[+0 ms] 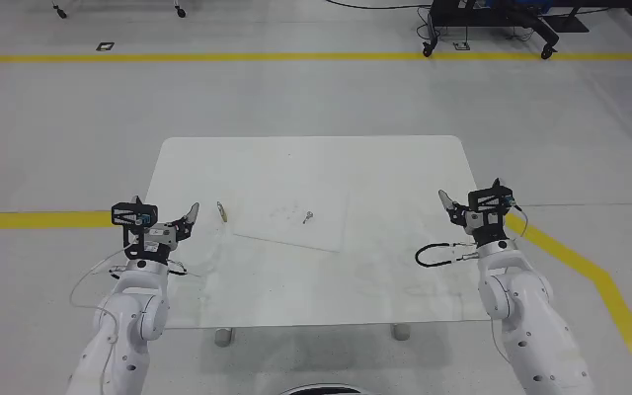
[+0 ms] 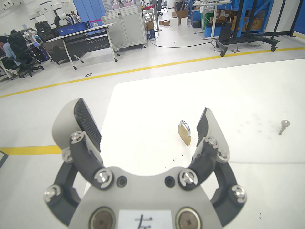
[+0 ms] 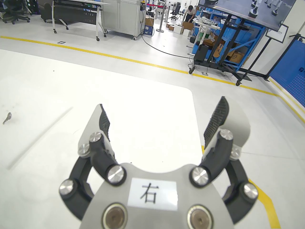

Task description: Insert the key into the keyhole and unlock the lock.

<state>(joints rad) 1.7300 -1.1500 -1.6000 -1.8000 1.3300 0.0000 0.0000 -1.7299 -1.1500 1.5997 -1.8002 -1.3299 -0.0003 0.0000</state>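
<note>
Two grippers sat at opposite side edges of the white, round-cornered tabletop (image 1: 395, 158) in the top view. The left gripper (image 1: 184, 221) was over the left edge and the right gripper (image 1: 456, 208) over the right edge, each with its jaws spread wide and nothing between them. A small brass padlock with a silver shackle (image 1: 221, 210) lay near the left edge, just beside the left gripper's fingertips and apart from them. A small silver metal key (image 1: 308, 216) lay near the middle of the tabletop on a thin, pale rectangular sheet (image 1: 272, 222), well apart from the padlock and from both grippers. A black cable (image 1: 433, 255) looped over the tabletop close to the right arm.

In the left wrist view, the left gripper (image 2: 143, 110) stood wide open, its ribbed black pads (image 2: 87, 122) facing each other across bare tabletop (image 2: 238, 91). The padlock (image 2: 184, 132) lay just ahead of one fingertip without touching it. The key (image 2: 283, 127) lay farther off, toward the middle of the tabletop, with its round head pointing away from the camera.

In the right wrist view, the right gripper (image 3: 162, 106) was likewise spread wide and empty, hanging over the tabletop (image 3: 143, 96) near its far right corner. The key (image 3: 7, 118) lay well away from it, beyond the faint straight edge of the sheet (image 3: 40, 139).
</note>
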